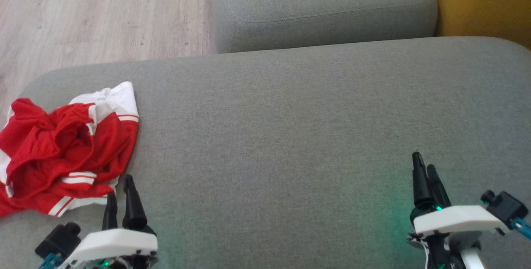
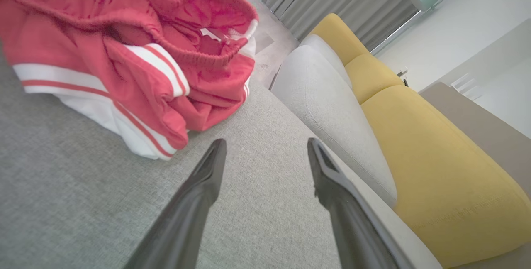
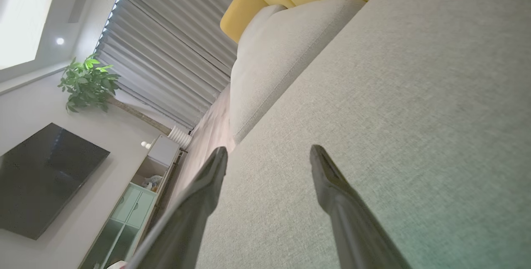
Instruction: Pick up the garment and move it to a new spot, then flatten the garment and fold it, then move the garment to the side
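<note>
My left gripper point(image 1: 119, 189) stands spread and empty just beside the crumpled red garment point(image 1: 62, 148), judged light, soft, limp; best pinched at its bunched near hem.

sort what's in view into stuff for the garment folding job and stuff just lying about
For the job: red and white garment, crumpled at the left end of the grey seat cushion; left gripper, open beside it; right gripper, open over bare cushion.
Just lying about: yellow backrest; second grey cushion; wood floor; curtains; potted plant; dark screen.
</note>
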Available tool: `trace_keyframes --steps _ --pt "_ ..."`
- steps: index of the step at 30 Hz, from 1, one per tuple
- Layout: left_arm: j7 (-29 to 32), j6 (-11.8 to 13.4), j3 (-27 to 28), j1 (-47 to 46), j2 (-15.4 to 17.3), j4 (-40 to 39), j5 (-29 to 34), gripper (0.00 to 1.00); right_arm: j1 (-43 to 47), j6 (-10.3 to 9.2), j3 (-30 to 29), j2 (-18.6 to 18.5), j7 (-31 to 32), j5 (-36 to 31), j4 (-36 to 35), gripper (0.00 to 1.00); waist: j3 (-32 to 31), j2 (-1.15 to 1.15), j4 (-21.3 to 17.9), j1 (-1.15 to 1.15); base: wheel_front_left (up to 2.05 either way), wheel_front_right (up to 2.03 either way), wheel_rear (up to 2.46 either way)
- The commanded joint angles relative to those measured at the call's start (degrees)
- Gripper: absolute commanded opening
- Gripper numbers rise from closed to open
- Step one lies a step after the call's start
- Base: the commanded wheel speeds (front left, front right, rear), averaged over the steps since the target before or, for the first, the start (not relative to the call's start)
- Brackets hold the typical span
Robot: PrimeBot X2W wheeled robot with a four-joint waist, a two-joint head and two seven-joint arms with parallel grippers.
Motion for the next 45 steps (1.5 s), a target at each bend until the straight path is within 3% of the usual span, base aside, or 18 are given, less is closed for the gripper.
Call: trace_keyframes --steps 1,26,45 --pt "-0.79 0.83 0.40 -2.58 0.41 -2.46 2.27 1.00 -3.24 0.24 1.26 -0.39 -0.88 -2.40 -2.34 1.00 0.00 0.00 0.00 0.00 0.00 0.00 0.00" --pt "-4.82 4.17 -1.70 -3.11 0.49 -3.28 18.29 1.00 -4.35 0.33 5.13 -0.50 -4.93 -18.37 -2.46 1.00 -0.26 0.00 0.24 0.00 0.00 0.00 0.00" --pt "-8.01 4.21 -3.77 -3.92 0.55 -3.00 30.62 1.00 -5.39 0.40 7.40 -0.59 -8.14 -30.84 -1.06 1.00 -0.20 0.00 -0.26 0.00 0.00 0.00 0.00"
